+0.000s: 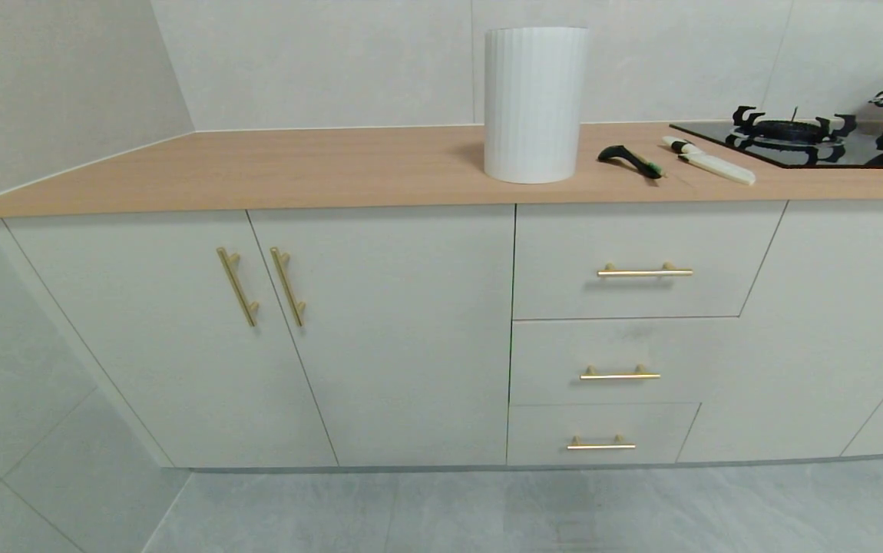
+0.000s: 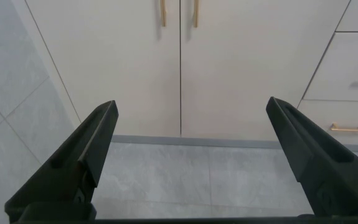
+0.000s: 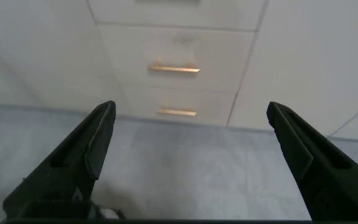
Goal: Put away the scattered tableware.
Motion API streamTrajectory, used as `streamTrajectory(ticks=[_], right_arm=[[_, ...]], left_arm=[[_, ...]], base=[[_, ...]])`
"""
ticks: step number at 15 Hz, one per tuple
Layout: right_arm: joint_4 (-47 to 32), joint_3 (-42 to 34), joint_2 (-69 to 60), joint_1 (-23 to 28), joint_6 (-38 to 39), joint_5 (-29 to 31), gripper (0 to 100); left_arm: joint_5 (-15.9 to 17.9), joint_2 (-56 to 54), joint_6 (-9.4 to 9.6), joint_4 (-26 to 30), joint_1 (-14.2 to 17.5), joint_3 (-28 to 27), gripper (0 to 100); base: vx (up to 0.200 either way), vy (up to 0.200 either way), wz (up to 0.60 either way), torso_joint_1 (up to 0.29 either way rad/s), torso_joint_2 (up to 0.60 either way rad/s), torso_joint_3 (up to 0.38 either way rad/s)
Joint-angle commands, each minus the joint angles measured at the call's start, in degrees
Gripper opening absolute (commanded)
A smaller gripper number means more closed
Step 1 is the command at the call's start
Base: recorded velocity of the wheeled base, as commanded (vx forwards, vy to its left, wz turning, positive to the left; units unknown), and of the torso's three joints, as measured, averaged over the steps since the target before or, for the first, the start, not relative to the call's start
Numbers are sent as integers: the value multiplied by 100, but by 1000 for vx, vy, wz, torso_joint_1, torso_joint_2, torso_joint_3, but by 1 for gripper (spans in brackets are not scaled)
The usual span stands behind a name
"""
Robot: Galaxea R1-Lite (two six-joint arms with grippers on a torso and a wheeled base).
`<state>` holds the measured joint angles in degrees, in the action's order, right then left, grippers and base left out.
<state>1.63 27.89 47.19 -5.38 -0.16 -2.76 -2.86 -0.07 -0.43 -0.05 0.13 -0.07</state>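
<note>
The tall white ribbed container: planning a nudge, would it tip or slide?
Taller than wide, the tall white ribbed container would probably tip under a high push. On the smooth wooden counter a low push likely slides it.

open worktop [image 1: 295,165] left of tall white canister [image 1: 534,104], peeler [image 1: 630,160] and knife [image 1: 710,160] right

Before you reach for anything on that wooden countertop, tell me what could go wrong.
1. The small black-handled tool and the long white knife lie close together. Grasping one could nudge the other, and the knife's tip is already near the counter's front edge.
2. The tall white ribbed cylinder stands just beside them, so an arm sweeping in might tip it.
3. The open left gripper and right gripper hang low before the cabinet fronts. Rising could clip the brass drawer handles.
</note>
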Motion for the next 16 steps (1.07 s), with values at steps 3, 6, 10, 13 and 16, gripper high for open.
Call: streamTrajectory(ticks=[3,6,10,13,16], right_arm=[[1313,1148,3903,-429,51,-32,100],[1577,1834,5081,-429,33,-41,100],[1621,2370,6056,-412,42,-15,100],[2289,2335,6821,-412,60,100,100],[3343,2335,7568,-412,77,425,100]], left_arm=[[-4,7,-1,-4,4,7,100],[-4,7,-1,-4,4,7,100],[-4,7,-1,-4,4,7,100],[-4,7,-1,-4,4,7,100],[-4,7,-1,-4,4,7,100]], base=[[0,0,0,0,0,0],[0,0,0,0,0,0],[0,0,0,0,0,0],[0,0,0,0,0,0],[0,0,0,0,0,0]])
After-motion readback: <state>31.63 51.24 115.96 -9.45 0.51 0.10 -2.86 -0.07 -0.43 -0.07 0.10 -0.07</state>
